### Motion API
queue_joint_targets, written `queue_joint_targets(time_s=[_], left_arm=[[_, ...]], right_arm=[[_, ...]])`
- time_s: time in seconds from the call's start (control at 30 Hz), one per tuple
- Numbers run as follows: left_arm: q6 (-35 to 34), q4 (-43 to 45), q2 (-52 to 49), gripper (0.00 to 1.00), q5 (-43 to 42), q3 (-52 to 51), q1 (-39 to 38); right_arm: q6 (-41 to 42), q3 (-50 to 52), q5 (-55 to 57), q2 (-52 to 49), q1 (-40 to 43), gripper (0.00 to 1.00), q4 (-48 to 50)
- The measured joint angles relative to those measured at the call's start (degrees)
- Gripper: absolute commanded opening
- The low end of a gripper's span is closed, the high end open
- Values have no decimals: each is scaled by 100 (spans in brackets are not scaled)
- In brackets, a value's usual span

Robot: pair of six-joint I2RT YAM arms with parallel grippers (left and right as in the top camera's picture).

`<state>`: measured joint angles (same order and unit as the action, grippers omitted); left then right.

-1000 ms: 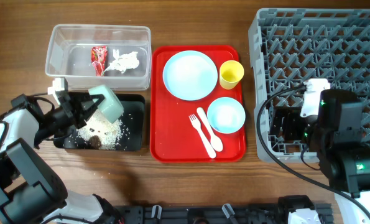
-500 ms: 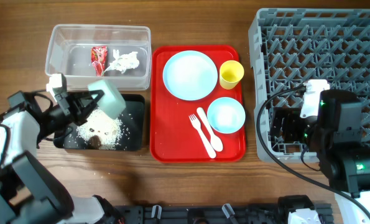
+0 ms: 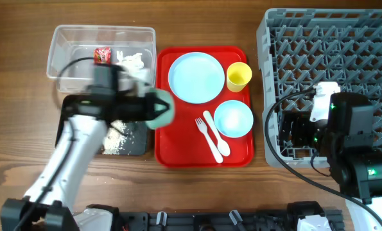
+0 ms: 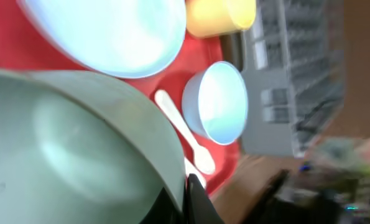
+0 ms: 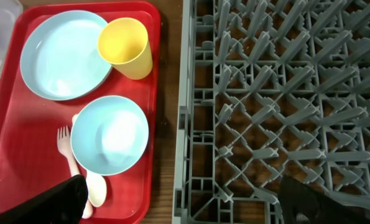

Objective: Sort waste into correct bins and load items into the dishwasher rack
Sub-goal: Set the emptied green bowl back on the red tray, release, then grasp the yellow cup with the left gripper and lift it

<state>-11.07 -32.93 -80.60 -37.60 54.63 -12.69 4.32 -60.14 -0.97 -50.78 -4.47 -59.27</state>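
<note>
My left gripper [image 3: 149,108] is shut on the rim of the pale green bowl [image 3: 160,109], held blurred above the left edge of the red tray [image 3: 178,151]. In the left wrist view the pale green bowl [image 4: 79,143] fills the left side, with the gripper [image 4: 183,186] clamped on its edge. On the tray lie the light blue plate [image 3: 196,77], yellow cup [image 3: 239,76], small blue bowl [image 3: 234,119], fork [image 3: 205,131] and spoon [image 3: 217,140]. My right gripper [image 5: 185,208] hangs open over the near-left corner of the dishwasher rack [image 3: 332,58], holding nothing.
The clear tub [image 3: 65,48] at the back left holds a red wrapper [image 3: 103,54] and a white napkin [image 3: 134,61]. Below it, the black tray [image 3: 136,147] carries rice crumbs [image 3: 115,138]. Bare wood shows between the red tray and the rack.
My left arm has swung right from over the black tray, carrying the pale green bowl to the red tray's left edge. The right arm has not moved.
</note>
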Motion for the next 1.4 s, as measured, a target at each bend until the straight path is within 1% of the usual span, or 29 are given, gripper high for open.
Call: queue_joint_targets(time_s=[0.1,0.13,0.23,0.27,0.37,0.47,0.5,0.53,0.57,0.6,0.63,0.67,0.7,0.73,0.83,0.93,1.0,1.07,1.17,1.23,1.3,1.33,1.4], left_arm=[[-225,476,-2,4,962,2,-872],[-293,686,-9,4,1432,2,-1228],[-376,901,-133,4,2417,2,-1956],[-435,903,-264,4,2719,2,-2118],[-525,901,-721,4,3106,2,-2308],[-577,903,-1071,4,3265,2,-2371],[-581,916,-1123,6,3292,2,-2376],[-584,946,-1141,13,3329,2,-2376],[-584,968,-1143,23,3342,2,-2374],[-621,988,-1143,27,3351,2,-2374],[-643,986,-1145,34,3351,2,-2376],[-625,988,-1145,46,3351,2,-2376],[-621,986,-1145,49,3351,2,-2376],[-623,986,-1145,50,3348,2,-2376],[-638,942,-1145,57,3342,15,-2374],[-625,391,-1163,66,3283,393,-2332],[-632,164,-1196,68,3165,1001,-2203],[-621,254,-1211,68,3093,1534,-2061],[-621,905,-1209,69,3042,2223,-1858],[-623,1687,-1248,69,3021,2256,-1825],[-691,2153,-1399,68,3001,2275,-1834],[-763,2291,-1563,66,2931,2291,-1843],[-863,2282,-1888,66,2793,2365,-1843]], right_arm=[[0,0,0,0,0,100,4],[0,0,0,0,0,100,4],[0,0,0,0,0,100,0],[0,0,0,0,0,100,2],[0,0,0,0,0,100,4],[0,0,0,0,0,100,4],[0,0,0,0,0,100,4],[0,0,0,0,0,100,7],[0,0,0,0,0,100,9],[0,0,0,-2,0,100,9],[0,0,0,-2,0,100,9],[0,0,0,0,0,100,9],[0,0,0,0,0,100,9],[0,0,0,-2,0,100,9],[28,0,48,-2,0,100,13],[240,0,337,-2,0,100,37],[326,0,446,-2,0,100,138],[352,0,520,-2,0,100,179],[511,0,651,-2,0,100,190],[686,0,721,0,0,100,195],[826,0,754,-2,0,100,201],[883,0,767,-2,0,100,208],[925,0,769,-2,0,100,205]])
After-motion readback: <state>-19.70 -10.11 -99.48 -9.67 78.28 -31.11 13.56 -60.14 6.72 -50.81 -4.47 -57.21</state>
